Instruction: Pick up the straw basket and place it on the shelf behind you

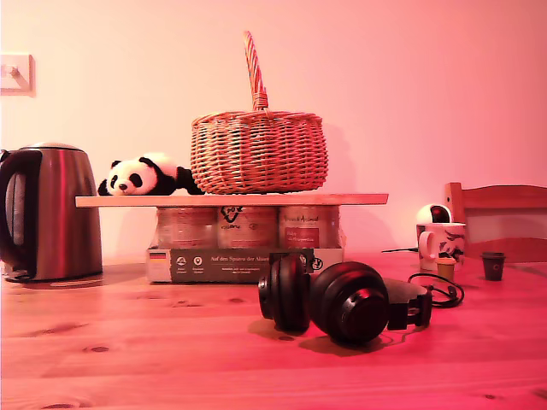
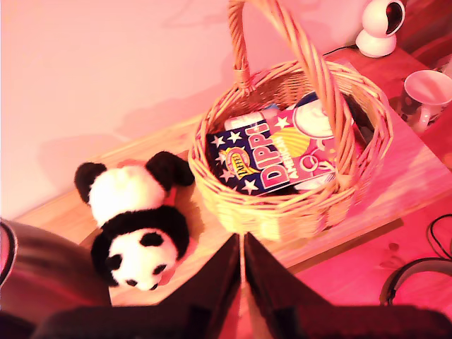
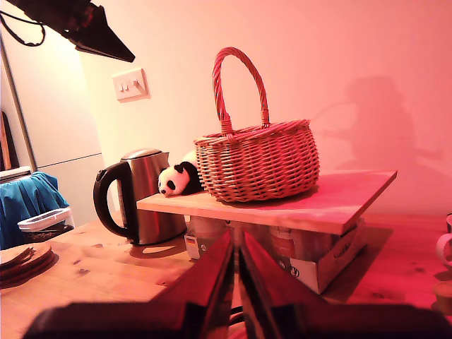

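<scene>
Exterior view showed the straw basket [image 1: 259, 152] resting upright on the shelf [image 1: 231, 200], just beside a panda toy [image 1: 141, 176], with bare plank free toward the shelf's far end. My first tool [image 2: 242, 265] hovered above the shelf's front edge, pressed together and empty. My second tool [image 3: 235, 279], also pressed together, held nothing, low before the shelf.
</scene>
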